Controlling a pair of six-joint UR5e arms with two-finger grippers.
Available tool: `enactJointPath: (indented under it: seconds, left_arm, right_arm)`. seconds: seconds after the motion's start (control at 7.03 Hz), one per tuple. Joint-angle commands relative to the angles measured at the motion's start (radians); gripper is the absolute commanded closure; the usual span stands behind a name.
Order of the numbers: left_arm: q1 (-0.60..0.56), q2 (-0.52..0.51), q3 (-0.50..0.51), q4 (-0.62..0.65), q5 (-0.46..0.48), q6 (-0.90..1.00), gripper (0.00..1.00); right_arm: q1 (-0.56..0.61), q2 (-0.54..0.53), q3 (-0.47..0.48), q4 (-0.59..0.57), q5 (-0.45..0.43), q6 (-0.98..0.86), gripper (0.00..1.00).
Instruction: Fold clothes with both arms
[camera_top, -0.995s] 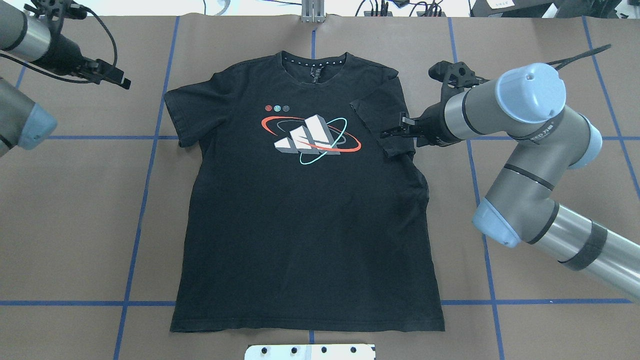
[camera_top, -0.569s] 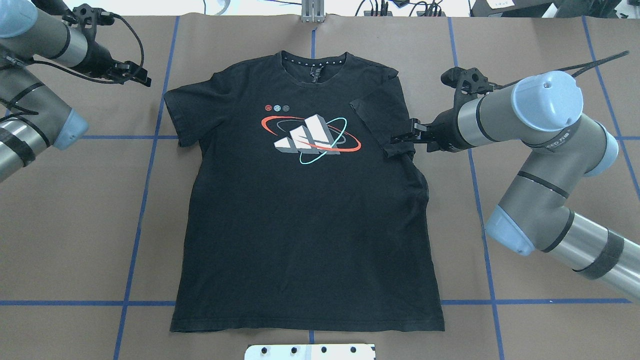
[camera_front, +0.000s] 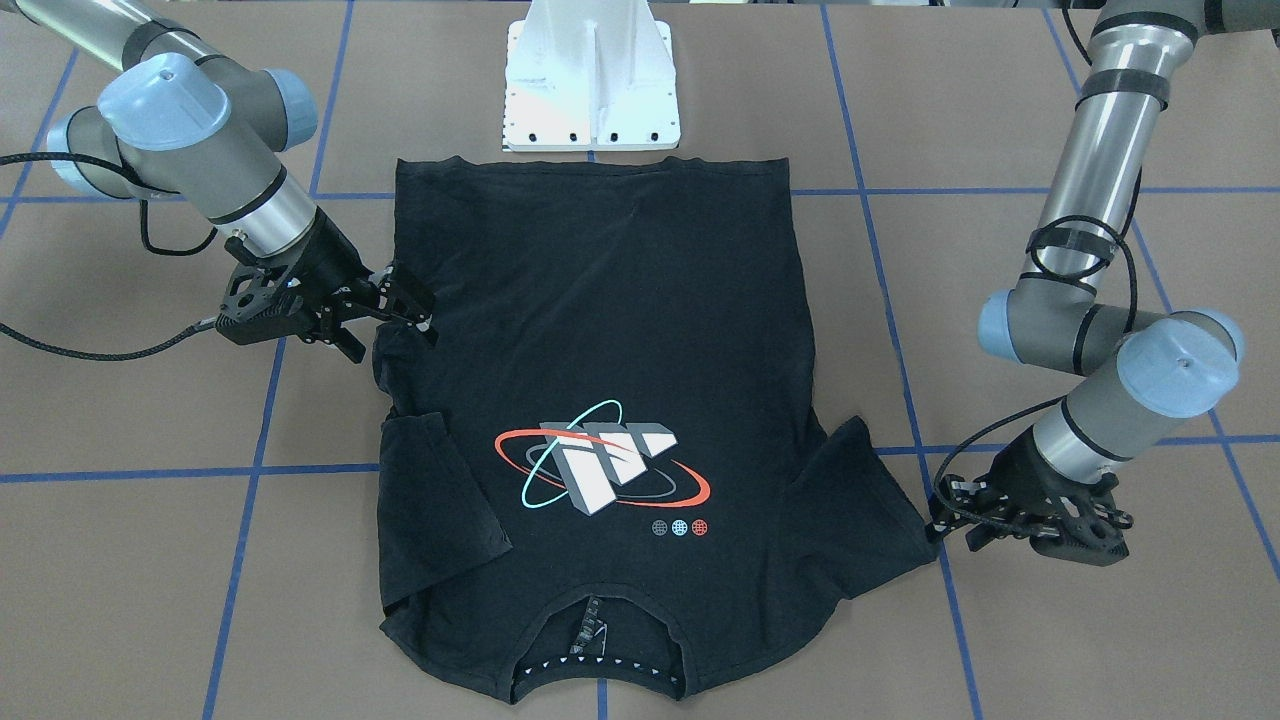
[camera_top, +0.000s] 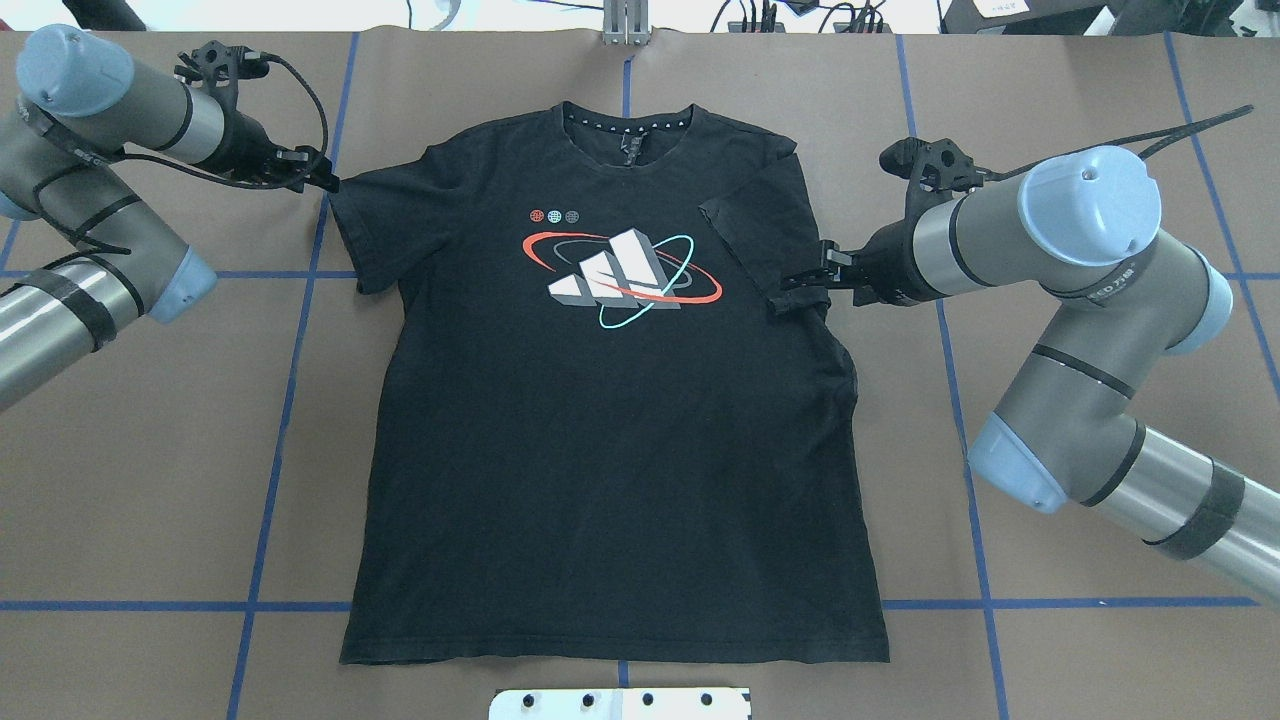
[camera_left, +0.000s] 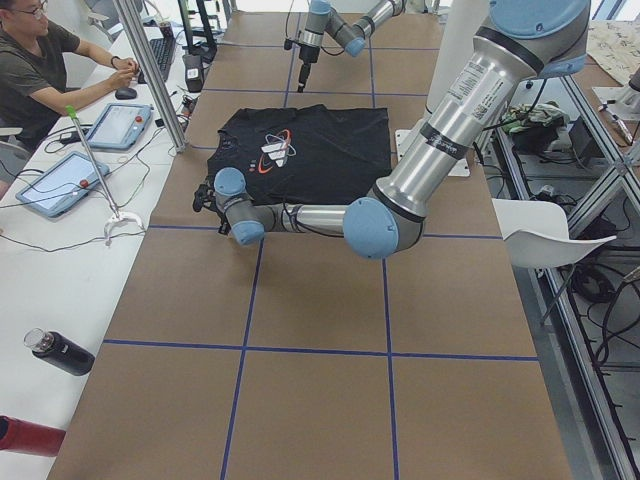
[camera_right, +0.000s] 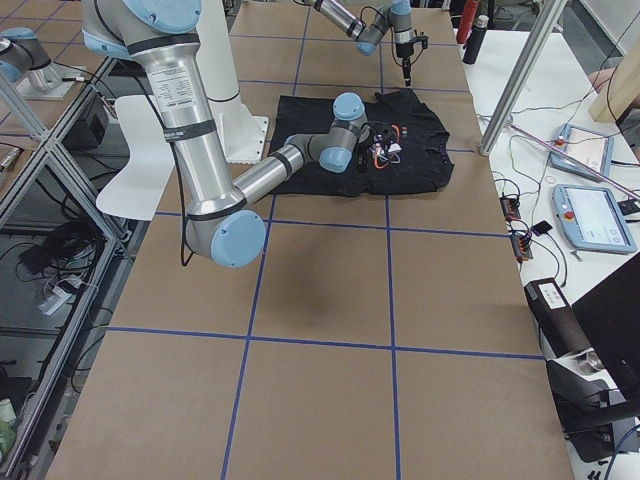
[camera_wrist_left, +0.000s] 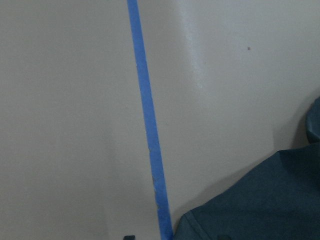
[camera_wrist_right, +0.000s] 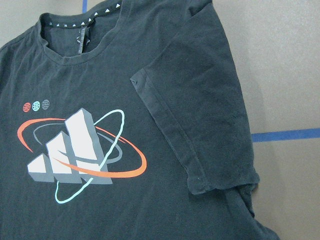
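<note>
At opposite sides of the flat T-shirt (camera_top: 610, 450), left pincer (camera_top: 327, 182) and right pincer (camera_top: 788, 291).

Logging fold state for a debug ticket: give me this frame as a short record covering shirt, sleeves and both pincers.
shirt: black T-shirt, flat on table, graphic up
right sleeve: folded inward over the chest
left sleeve: spread flat, unfolded
left pincer: at left sleeve's tip; open or shut unclear
right pincer: at folded sleeve's lower corner, jaws look apart
</note>
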Motion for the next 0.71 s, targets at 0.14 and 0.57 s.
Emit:
enactJointPath:
  seconds: [0.14, 0.57]
  left_arm:
    - [0.007, -0.018, 0.021, 0.0, 0.008, -0.002, 0.52]
    - [0.01, -0.04, 0.05, -0.002, 0.034, -0.002, 0.54]
  right_arm:
    - [-0.002, -0.002, -0.004, 0.0, -0.001, -0.001, 0.01]
    - [-0.01, 0.0, -0.005, 0.0, -0.012, -0.001, 0.01]
